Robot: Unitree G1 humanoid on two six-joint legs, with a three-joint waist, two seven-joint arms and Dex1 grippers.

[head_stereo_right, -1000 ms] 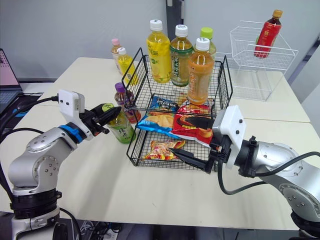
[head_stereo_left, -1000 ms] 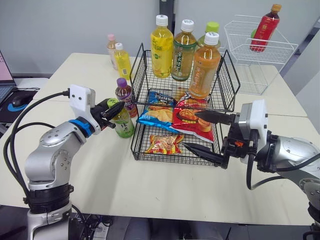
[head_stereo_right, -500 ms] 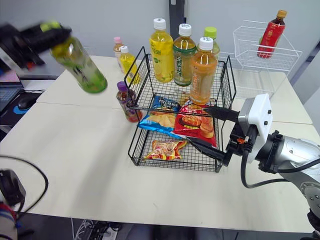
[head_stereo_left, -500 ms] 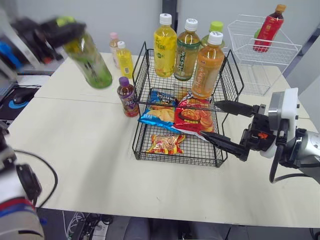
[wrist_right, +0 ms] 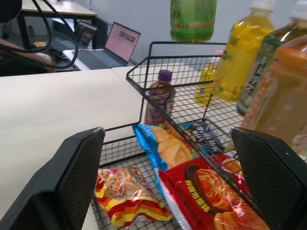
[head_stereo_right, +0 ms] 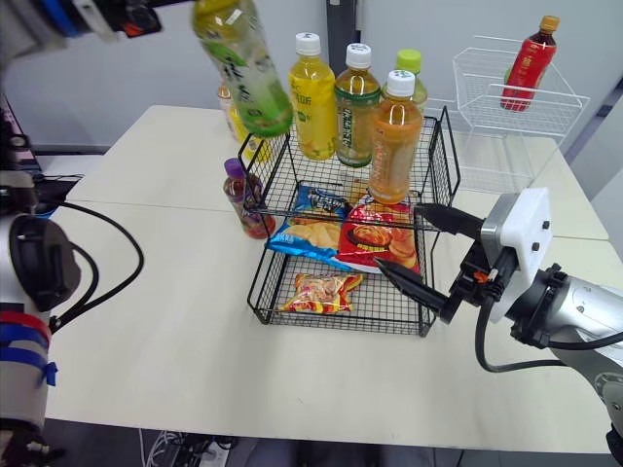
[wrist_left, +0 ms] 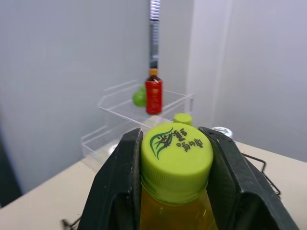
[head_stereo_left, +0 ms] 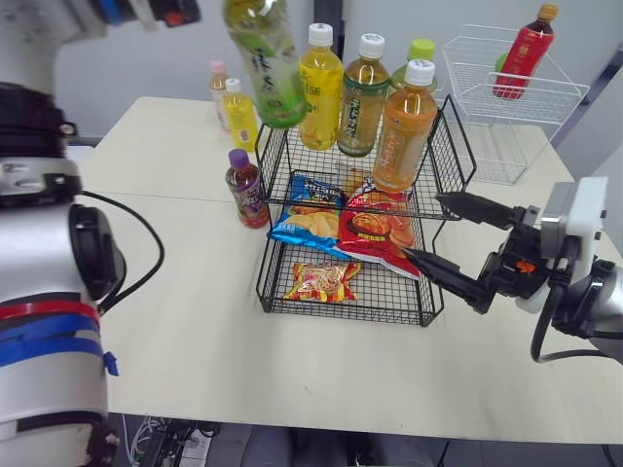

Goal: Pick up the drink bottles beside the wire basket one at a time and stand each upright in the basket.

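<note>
My left gripper (wrist_left: 176, 153) is shut on the lime cap of a green tea bottle (head_stereo_left: 265, 60). It holds the bottle high and tilted over the rear left corner of the black two-tier wire basket (head_stereo_left: 272, 148). Several bottles stand upright in the upper tier: a yellow one (head_stereo_left: 318, 88), a dark green one (head_stereo_left: 361, 94), an orange one (head_stereo_left: 401, 126). On the table left of the basket stand a purple bottle (head_stereo_left: 243, 187), a small yellow bottle (head_stereo_left: 238, 115) and a pink-capped bottle (head_stereo_left: 218, 83). My right gripper (head_stereo_left: 422, 227) is open at the basket's right front, holding nothing.
Snack bags (head_stereo_left: 362, 229) lie in the basket's lower tier. A white wire basket (head_stereo_left: 506, 107) with a red bottle (head_stereo_left: 523, 51) stands at the back right. A laptop (wrist_right: 122, 43) sits on a desk to the left.
My left arm has lifted the green tea bottle from the table beside the basket, up and rightward over the basket's rear left corner. The right gripper stays open, shifted slightly right.
</note>
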